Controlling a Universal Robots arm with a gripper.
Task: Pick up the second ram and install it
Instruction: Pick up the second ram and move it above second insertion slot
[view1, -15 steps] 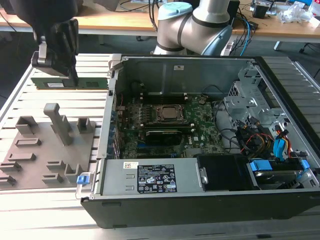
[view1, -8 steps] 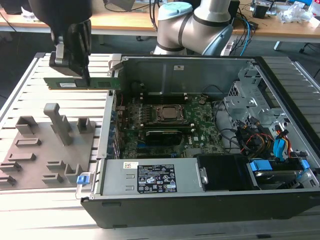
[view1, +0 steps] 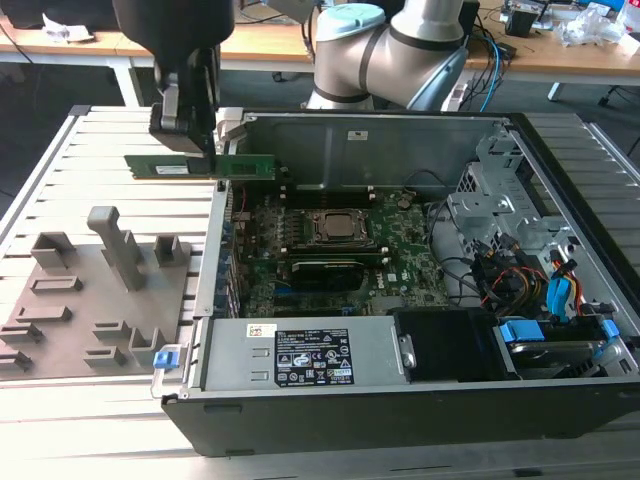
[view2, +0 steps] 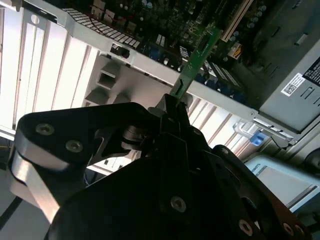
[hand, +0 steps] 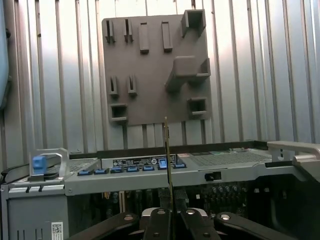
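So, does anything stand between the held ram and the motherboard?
Nothing visible does. The gripper holds the second ram in the air above the case wall, and the motherboard lies open from above.

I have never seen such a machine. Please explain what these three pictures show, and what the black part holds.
This is a robot arm working at an open computer case on a slatted metal table. One picture comes from a camera off the arm; two come from cameras on its wrist. Its black gripper is shut on the second ram, a thin green memory stick, held in the air over the case's edge. A grey tray lies beside the case.
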